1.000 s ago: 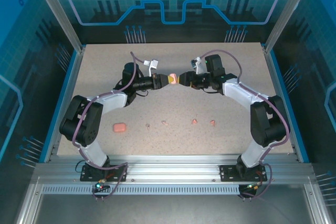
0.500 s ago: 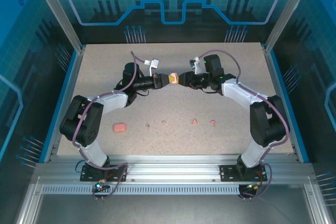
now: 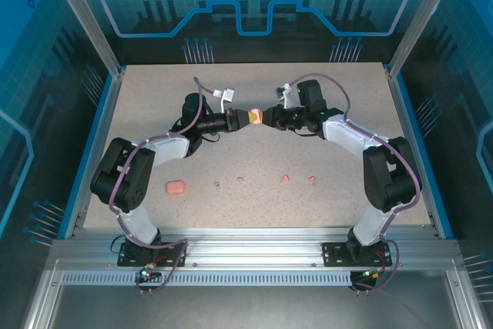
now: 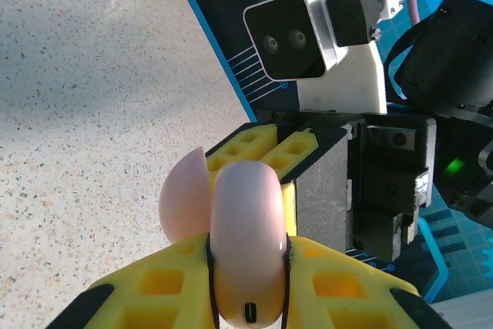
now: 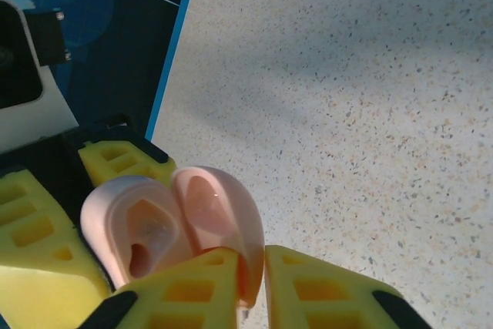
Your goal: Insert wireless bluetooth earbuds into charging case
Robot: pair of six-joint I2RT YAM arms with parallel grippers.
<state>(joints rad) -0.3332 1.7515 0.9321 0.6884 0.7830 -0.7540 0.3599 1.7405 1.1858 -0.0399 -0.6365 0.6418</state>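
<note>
Above the table's middle, my two grippers meet around a round pink charging case (image 3: 254, 117). My left gripper (image 4: 246, 271) is shut on the case's body (image 4: 246, 236), with the charging port facing the camera. The lid (image 5: 223, 209) stands swung open, showing the moulded wells (image 5: 142, 236) inside. My right gripper (image 5: 250, 279) is shut on the lid's rim. Several tiny earbuds lie in a row on the table nearer the arm bases: two pale ones (image 3: 218, 185) (image 3: 242, 180) and two pinker ones (image 3: 284, 178) (image 3: 312, 181).
A rounded-rectangular pink case (image 3: 176, 187) lies on the speckled table (image 3: 254, 213) at the left end of the earbud row. A blue rim (image 3: 422, 152) and aluminium posts border the table.
My right gripper's jaws have closed onto the lid's rim. Both grippers and the case have stayed about where they were. The earbuds and the other case have not moved.
</note>
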